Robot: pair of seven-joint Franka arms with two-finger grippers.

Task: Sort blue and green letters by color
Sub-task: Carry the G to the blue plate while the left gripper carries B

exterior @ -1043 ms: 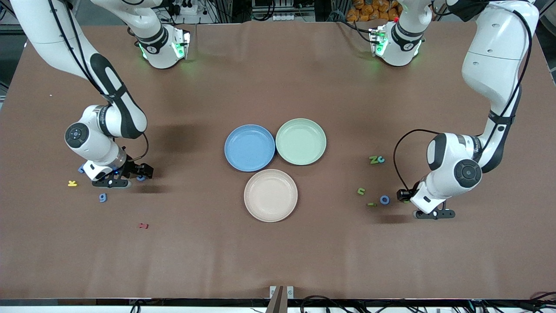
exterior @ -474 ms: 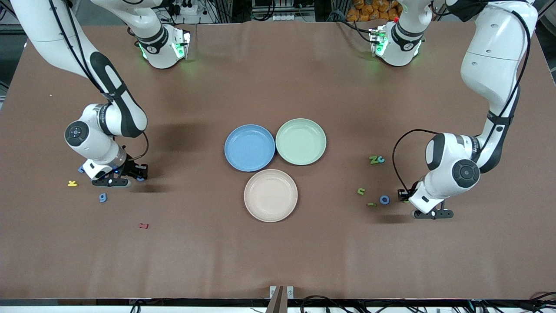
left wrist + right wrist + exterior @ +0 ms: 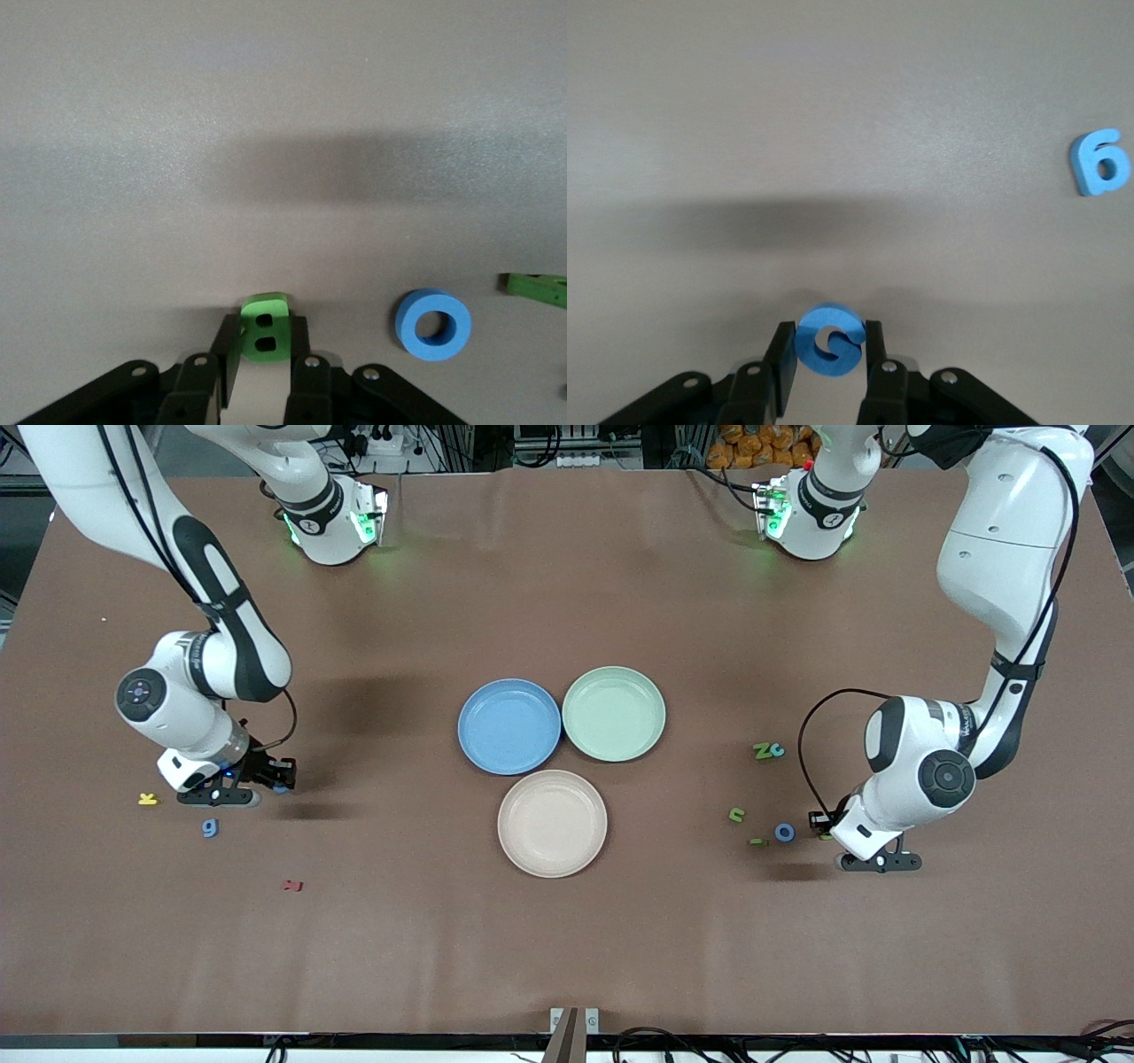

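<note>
At the table's middle sit three smooth round plates, blue (image 3: 509, 726), green (image 3: 614, 714) and beige (image 3: 552, 823). Toward the right arm's end, the right gripper (image 3: 828, 354) pinches a flat blue foam letter (image 3: 828, 340) between its jaws. The left gripper (image 3: 263, 354) clamps a green foam letter (image 3: 264, 326), just beside a blue ring letter (image 3: 432, 324).

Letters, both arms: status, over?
Right gripper shut on a blue letter, left gripper shut on a green letter, both at the table. Blue plate and green plate bare. Nothing in the way.
</note>
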